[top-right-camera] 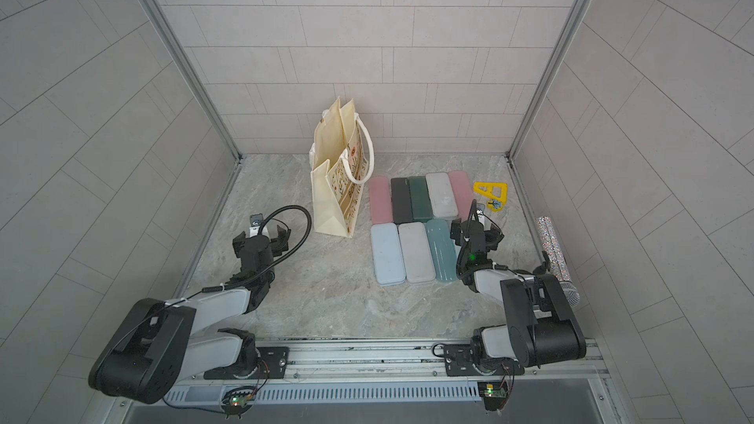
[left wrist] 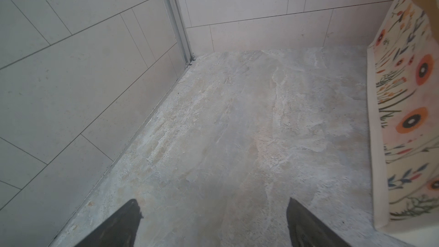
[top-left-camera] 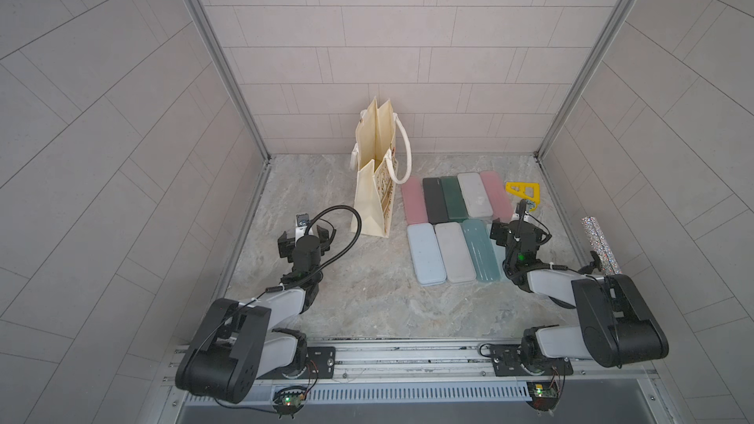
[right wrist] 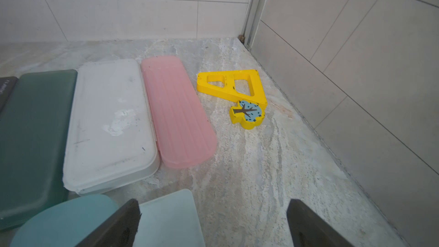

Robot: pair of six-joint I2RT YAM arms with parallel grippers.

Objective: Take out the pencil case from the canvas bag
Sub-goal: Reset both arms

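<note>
The canvas bag (top-left-camera: pixel 373 193) (top-right-camera: pixel 336 197) stands upright and open at the back of the table, cream with orange flowers (left wrist: pixel 408 115) and white rope handles. No pencil case shows inside it; its bottom is hidden. To its right several pencil cases lie flat in two rows, among them a pink one (top-left-camera: pixel 414 201), a green one (top-left-camera: pixel 453 197) and a light blue one (top-left-camera: pixel 426 254). My left gripper (top-left-camera: pixel 305 232) (top-right-camera: pixel 261 234) (left wrist: pixel 212 200) is open over bare table, left of the bag. My right gripper (top-left-camera: pixel 520 228) (top-right-camera: pixel 475 230) (right wrist: pixel 212 200) is open above a pale blue case (right wrist: pixel 168 217).
A yellow triangular frame (top-left-camera: pixel 524 191) (right wrist: pixel 255 86) and a small tree-shaped block (right wrist: pixel 247 114) lie near the back right corner. A glittery microphone (top-right-camera: pixel 555 254) lies along the right wall. Tiled walls close in the table on three sides.
</note>
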